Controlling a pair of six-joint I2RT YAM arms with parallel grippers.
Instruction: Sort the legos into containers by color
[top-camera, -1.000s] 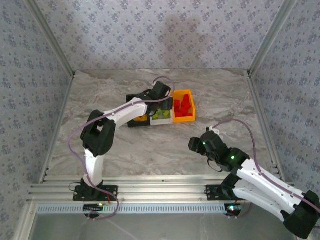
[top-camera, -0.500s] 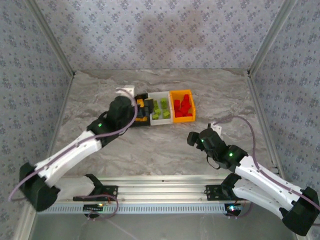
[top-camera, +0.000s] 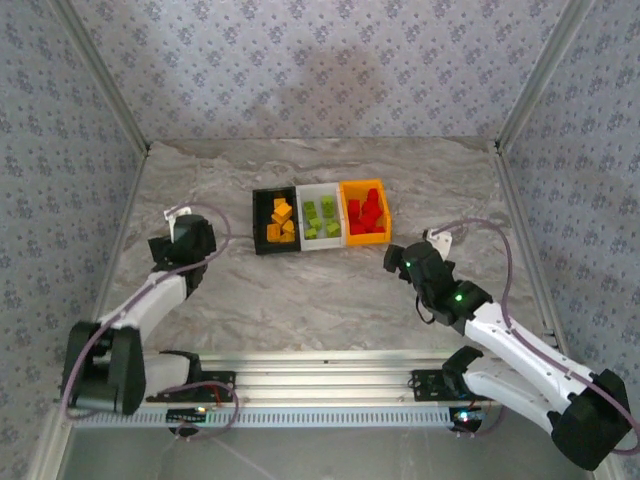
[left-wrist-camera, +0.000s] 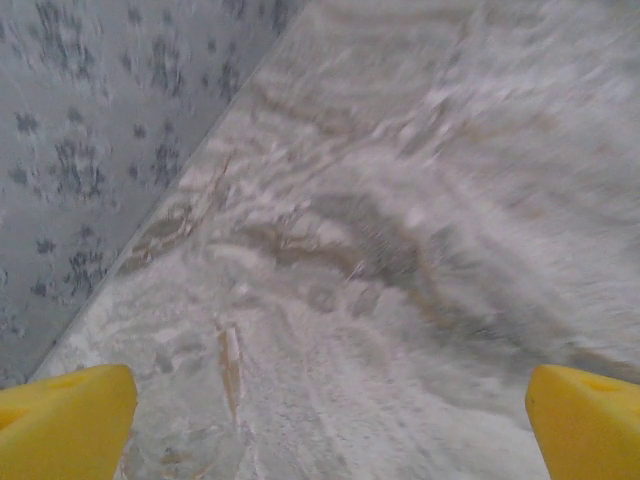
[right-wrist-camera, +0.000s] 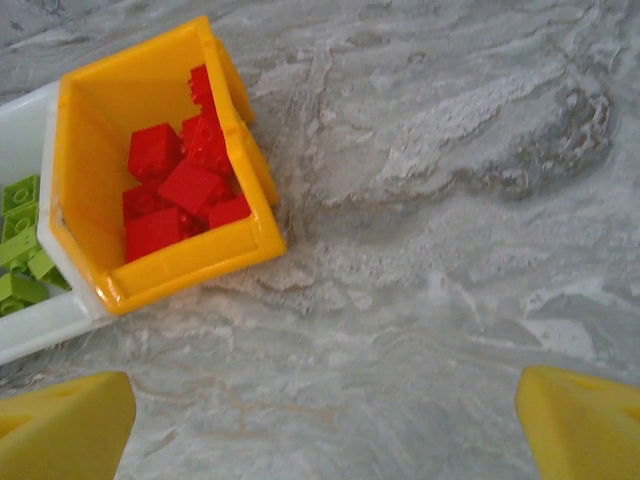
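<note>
Three bins stand in a row at mid-table: a black bin (top-camera: 258, 222) with orange-yellow legos (top-camera: 280, 222), a white bin (top-camera: 322, 243) with lime green legos (top-camera: 320, 217), and an orange bin (top-camera: 368, 239) with red legos (top-camera: 366, 212). My left gripper (top-camera: 188, 238) sits far left of the bins, open, its yellow fingertips (left-wrist-camera: 65, 425) wide apart over bare marble. My right gripper (top-camera: 398, 260) is just right of and nearer than the orange bin (right-wrist-camera: 90, 130), open and empty (right-wrist-camera: 325, 420). The right wrist view has red legos (right-wrist-camera: 185, 185) and green legos (right-wrist-camera: 20, 250) lying in their bins.
The marble tabletop (top-camera: 330, 290) is walled by patterned panels on three sides. The left wall (left-wrist-camera: 90, 130) runs close by the left gripper. An aluminium rail (top-camera: 320, 375) crosses the near edge between the arm bases.
The left arm pulled back from above the bins to the table's left side, uncovering the black bin. The right gripper shifted slightly back and right, towards the orange bin.
</note>
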